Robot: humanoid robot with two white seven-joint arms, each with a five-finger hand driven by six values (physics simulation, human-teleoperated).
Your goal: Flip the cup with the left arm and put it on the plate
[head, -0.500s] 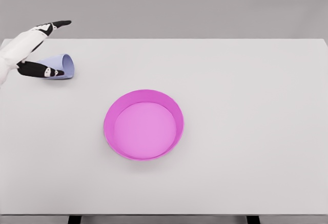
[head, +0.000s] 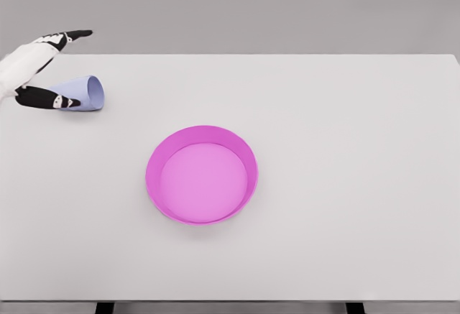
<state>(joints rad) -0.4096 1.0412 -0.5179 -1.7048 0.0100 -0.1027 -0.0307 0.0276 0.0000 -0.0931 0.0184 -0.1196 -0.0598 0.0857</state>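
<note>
Just beside the left hand point(head: 39, 66), the pale blue cup point(head: 83, 93) is lying on its side on the table point(head: 345, 149), fingers spread around it, gripping nothing; pink plate point(head: 202, 174) sitting well apart.

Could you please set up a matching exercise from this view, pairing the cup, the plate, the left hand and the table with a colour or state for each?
Things:
1. cup
2. plate
3. left hand
4. table

Descriptions:
A. white, carries everything else
B. magenta, round, holds nothing, near the middle
C. pale blue, lying on its side at the far left
D. fingers spread open around the cup's base end, not closed on it

Pairs: 1-C, 2-B, 3-D, 4-A
</note>
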